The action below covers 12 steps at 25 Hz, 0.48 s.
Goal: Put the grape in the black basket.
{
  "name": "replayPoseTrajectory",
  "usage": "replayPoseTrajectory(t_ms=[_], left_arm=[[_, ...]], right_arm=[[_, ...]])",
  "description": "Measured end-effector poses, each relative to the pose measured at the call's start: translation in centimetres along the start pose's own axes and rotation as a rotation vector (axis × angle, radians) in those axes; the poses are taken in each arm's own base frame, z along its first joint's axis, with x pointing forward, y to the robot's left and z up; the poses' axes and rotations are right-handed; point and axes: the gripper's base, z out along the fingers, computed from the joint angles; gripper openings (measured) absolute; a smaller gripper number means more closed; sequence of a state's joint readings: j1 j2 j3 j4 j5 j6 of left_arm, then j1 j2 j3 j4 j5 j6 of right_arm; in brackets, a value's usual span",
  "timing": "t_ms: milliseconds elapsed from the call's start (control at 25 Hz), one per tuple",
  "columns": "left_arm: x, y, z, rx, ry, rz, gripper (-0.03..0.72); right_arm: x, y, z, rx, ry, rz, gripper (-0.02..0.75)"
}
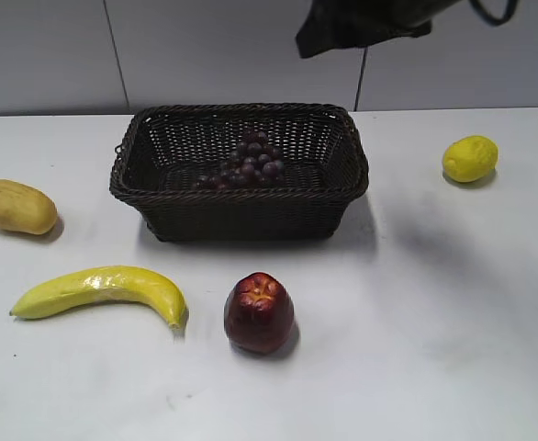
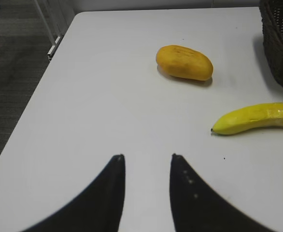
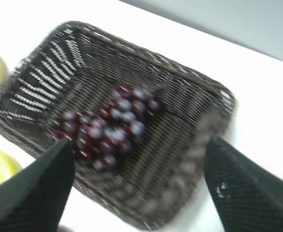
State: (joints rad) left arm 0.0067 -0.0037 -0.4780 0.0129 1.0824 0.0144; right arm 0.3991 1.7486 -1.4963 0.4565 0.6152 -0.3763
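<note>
The grape bunch (image 1: pixel 246 163), dark red-purple, lies inside the black basket (image 1: pixel 241 217) at the table's middle back. It also shows in the right wrist view (image 3: pixel 107 123), resting on the floor of the basket (image 3: pixel 190 150). My right gripper (image 3: pixel 140 150) is open and empty, held high above the basket; only part of its arm (image 1: pixel 361 23) shows at the top of the exterior view. My left gripper (image 2: pixel 147 157) is open and empty, high over bare table at the left.
A yellow banana (image 1: pixel 104 289) and a dark red apple (image 1: pixel 259 312) lie in front of the basket. A yellow-orange mango (image 1: pixel 14 206) lies at the left, a lemon (image 1: pixel 470 158) at the right. The table's left edge (image 2: pixel 45 82) drops to the floor.
</note>
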Motion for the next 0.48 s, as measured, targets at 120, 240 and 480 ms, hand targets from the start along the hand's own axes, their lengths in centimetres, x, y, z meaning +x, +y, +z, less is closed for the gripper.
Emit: replayPoseTrajectory(t_ms=[120,240,480], left_arm=[[0.0,0.0,0.0,0.000,0.000,0.000,0.237],[0.0,0.0,0.0,0.000,0.000,0.000,0.237],[0.0,0.0,0.0,0.000,0.000,0.000,0.237]], right_arm=[[0.2,-2.4,-3.2,0.082,0.063,0.037,0.623],[1.0,-4.3,-5.7,0.173,0.166,0.066,0.611],[2.3,-5.8,-8.6,0.322,0.310,0.109,0.600]])
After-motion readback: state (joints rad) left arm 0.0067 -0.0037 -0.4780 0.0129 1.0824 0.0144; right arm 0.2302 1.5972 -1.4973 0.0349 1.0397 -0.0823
